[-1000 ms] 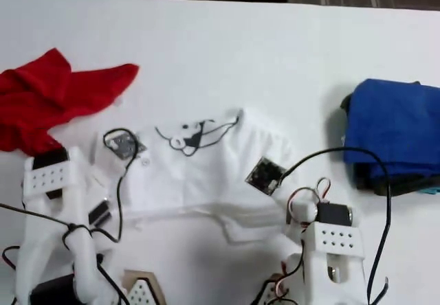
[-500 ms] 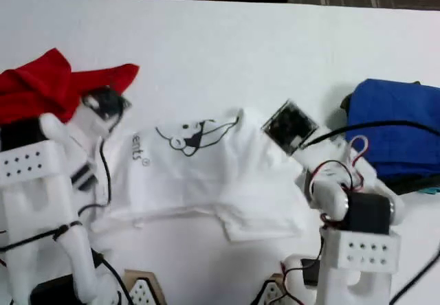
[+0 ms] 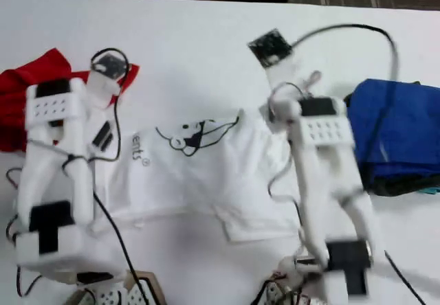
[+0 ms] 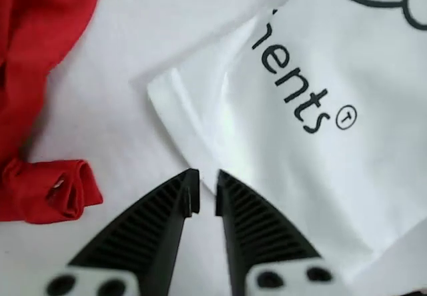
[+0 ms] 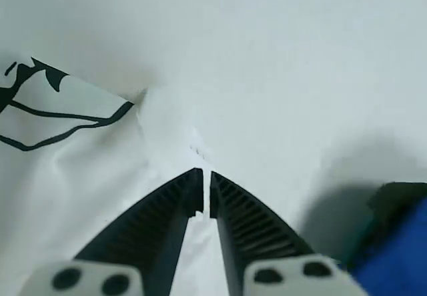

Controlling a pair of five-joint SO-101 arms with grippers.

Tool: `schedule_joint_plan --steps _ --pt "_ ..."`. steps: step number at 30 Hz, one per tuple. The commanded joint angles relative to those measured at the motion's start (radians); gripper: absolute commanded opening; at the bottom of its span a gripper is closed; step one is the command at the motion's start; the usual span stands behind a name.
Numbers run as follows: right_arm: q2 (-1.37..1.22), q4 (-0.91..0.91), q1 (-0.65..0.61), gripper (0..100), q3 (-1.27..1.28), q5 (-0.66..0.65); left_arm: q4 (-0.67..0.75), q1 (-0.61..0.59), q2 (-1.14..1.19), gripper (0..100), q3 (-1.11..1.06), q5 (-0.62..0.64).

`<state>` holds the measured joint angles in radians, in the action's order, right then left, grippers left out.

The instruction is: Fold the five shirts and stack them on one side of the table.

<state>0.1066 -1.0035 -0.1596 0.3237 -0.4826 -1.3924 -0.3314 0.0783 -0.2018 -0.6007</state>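
Both arms have swung out from the near edge: left arm (image 3: 55,147) over the sleeve edge of the white shirt (image 3: 206,174) by the red shirt (image 3: 27,99), right arm (image 3: 323,161) at its far corner near the blue stack (image 3: 399,126), both jaws all but closed and empty, likely staging corner pinches for a fold, shirt lying mid-worktop (image 3: 206,37).

- The high view looks steeply down from a fixed spot over the surface (image 3: 206,44), facing its far edge, far enough off to take in the left arm (image 3: 58,154) and the right arm (image 3: 326,167).
- The left wrist view looks down past the left arm's jaws, close above the lettered end of the white shirt (image 4: 300,143) and the red shirt (image 4: 40,43) beside it.
- The right wrist view looks down past the right arm's jaws, close over the white shirt's other end, near the blue shirt (image 5: 403,243).
- The high view shares the lettered end and red shirt with the left wrist view, the other end and blue shirt with the right.
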Motion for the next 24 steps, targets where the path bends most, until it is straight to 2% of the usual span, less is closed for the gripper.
schedule_joint_plan --steps 1,5,13,19,24 --pt "-0.188 -0.035 -0.044 2.2 -0.170 0.038 0.017 0.031 0.068 3 0.084 0.046" --pt "-0.298 -0.067 -0.076 2.2 -0.281 0.072 0.015 0.057 0.077 3 0.099 0.075" --pt "-0.498 -0.038 -0.081 2.2 -0.336 0.074 0.049 0.064 0.089 3 0.087 0.075" --pt "-0.587 -0.025 -0.001 2.2 -0.365 0.066 0.158 0.032 0.190 3 0.004 0.069" --pt "-0.588 -0.025 0.087 2.2 -0.374 0.064 0.213 -0.052 0.322 3 0.045 0.069"
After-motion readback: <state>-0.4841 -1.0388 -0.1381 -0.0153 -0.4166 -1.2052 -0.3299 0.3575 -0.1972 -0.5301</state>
